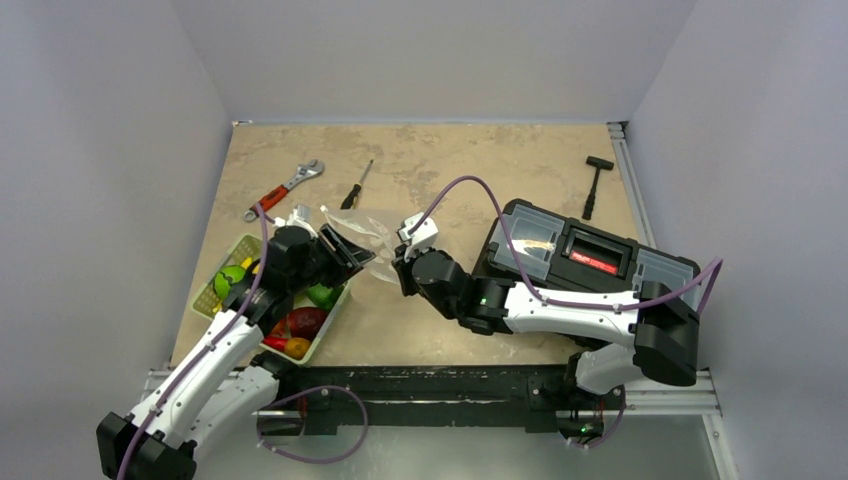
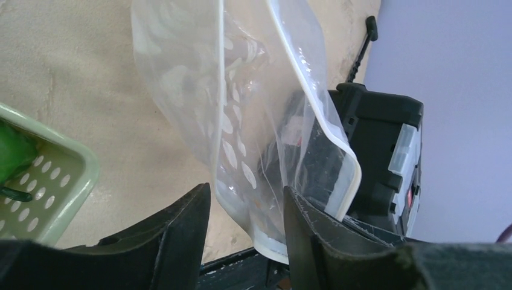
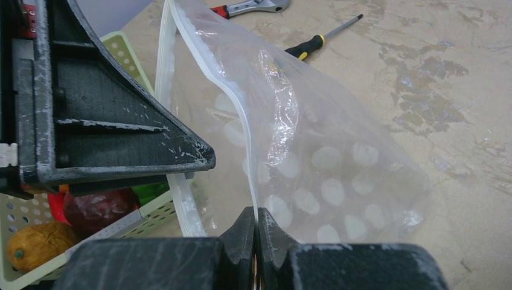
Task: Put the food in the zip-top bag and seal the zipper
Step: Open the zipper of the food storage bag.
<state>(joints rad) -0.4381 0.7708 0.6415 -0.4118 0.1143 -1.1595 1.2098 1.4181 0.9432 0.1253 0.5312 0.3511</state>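
Note:
The clear dotted zip-top bag (image 1: pixel 362 238) hangs between my two grippers above the table, its mouth spread open. My right gripper (image 1: pixel 405 262) is shut on one zipper strip (image 3: pixel 240 112) of the mouth, pinched at the fingertips (image 3: pixel 256 219). My left gripper (image 1: pixel 340 256) is open, and the other lip of the bag (image 2: pixel 265 199) hangs loose between its fingers (image 2: pixel 181 229), unclamped. The food lies in the pale green basket (image 1: pixel 232 253): green pieces (image 1: pixel 232 278), a maroon one (image 3: pixel 99 208), an orange-yellow one (image 3: pixel 36 244). The bag looks empty. The chilli is visible.
A black toolbox (image 1: pixel 590 262) sits right of the bag, under my right arm. A red-handled wrench (image 1: pixel 285 188), a screwdriver (image 1: pixel 357 184) and a small black hammer (image 1: pixel 596 185) lie at the back. The basket stands at the table's near left edge.

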